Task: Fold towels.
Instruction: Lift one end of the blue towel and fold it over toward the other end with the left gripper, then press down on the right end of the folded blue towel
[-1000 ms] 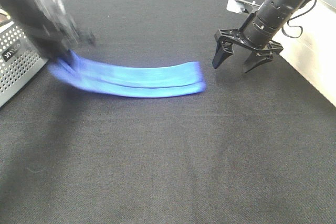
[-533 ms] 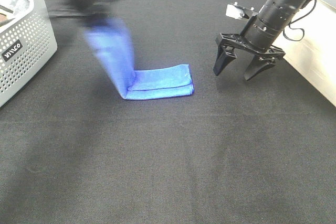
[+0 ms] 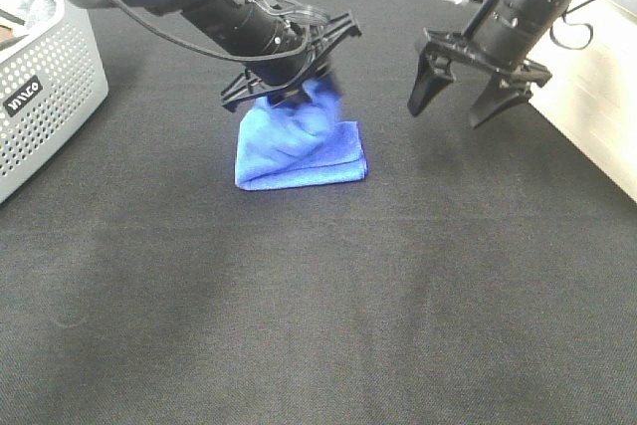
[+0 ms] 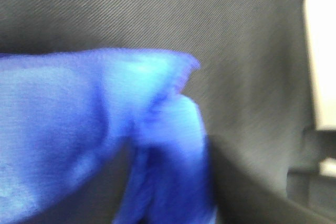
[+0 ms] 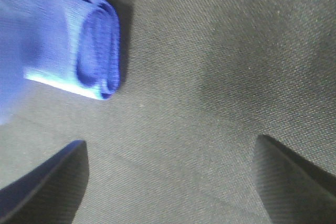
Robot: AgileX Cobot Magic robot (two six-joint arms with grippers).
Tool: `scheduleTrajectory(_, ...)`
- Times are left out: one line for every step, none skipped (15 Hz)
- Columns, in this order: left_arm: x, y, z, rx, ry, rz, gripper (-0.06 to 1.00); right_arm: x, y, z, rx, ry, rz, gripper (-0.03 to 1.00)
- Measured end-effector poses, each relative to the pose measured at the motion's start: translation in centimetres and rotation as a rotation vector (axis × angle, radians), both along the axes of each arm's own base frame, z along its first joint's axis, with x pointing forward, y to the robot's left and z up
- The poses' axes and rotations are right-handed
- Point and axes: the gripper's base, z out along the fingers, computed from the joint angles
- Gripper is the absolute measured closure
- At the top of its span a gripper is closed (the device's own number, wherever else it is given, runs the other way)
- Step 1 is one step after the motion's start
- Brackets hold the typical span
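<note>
while the left claw [image 3: 289,64] hangs spread over the bunched blue towel [image 3: 299,151], the right claw [image 3: 445,116] hovers spread nearby.

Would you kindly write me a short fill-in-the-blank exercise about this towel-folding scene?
1. The towel lying on the table is ____ in colour.
2. In the exterior high view, the perforated grey basket stands to the towel's ____.
3. The right gripper hovers beside the towel with its jaws ____, holding nothing.
Missing words: blue; left; open.
</note>
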Motion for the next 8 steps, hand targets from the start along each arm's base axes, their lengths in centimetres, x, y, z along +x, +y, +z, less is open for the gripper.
scheduleTrajectory(0.1,-0.1,0.1,-0.027,0.002,0.015,0.26,-0.1,0.0,0.4,0.001,-0.007,0.000,0.17)
scheduleTrajectory(0.1,-0.1,0.1,-0.027,0.002,0.015,0.26,-0.1,0.0,0.4,0.001,-0.007,0.000,0.17)
scheduleTrajectory(0.1,-0.2,0.2,-0.050,0.003,0.030,0.21,-0.1,0.0,0.9,0.004,-0.018,0.000,0.17)
scheduleTrajectory(0.2,-0.3,0.3,-0.062,0.002,0.037,0.20,-0.2,0.0,1.3,0.006,-0.027,0.000,0.17)
scheduleTrajectory(0.2,-0.1,0.7,-0.053,-0.017,0.022,0.19,-0.3,0.1,1.7,0.028,-0.032,-0.007,0.17)
scheduleTrajectory(0.5,0.6,1.4,-0.039,-0.049,0.007,0.19,-0.3,0.4,2.0,0.061,-0.028,-0.015,0.17)
scheduleTrajectory(0.9,1.7,2.2,-0.026,-0.081,0.002,0.19,-0.3,0.8,2.2,0.103,-0.026,-0.021,0.17)
scheduleTrajectory(1.6,3.4,3.3,-0.013,-0.110,0.009,0.19,-0.3,1.5,2.3,0.158,-0.025,-0.011,0.17)
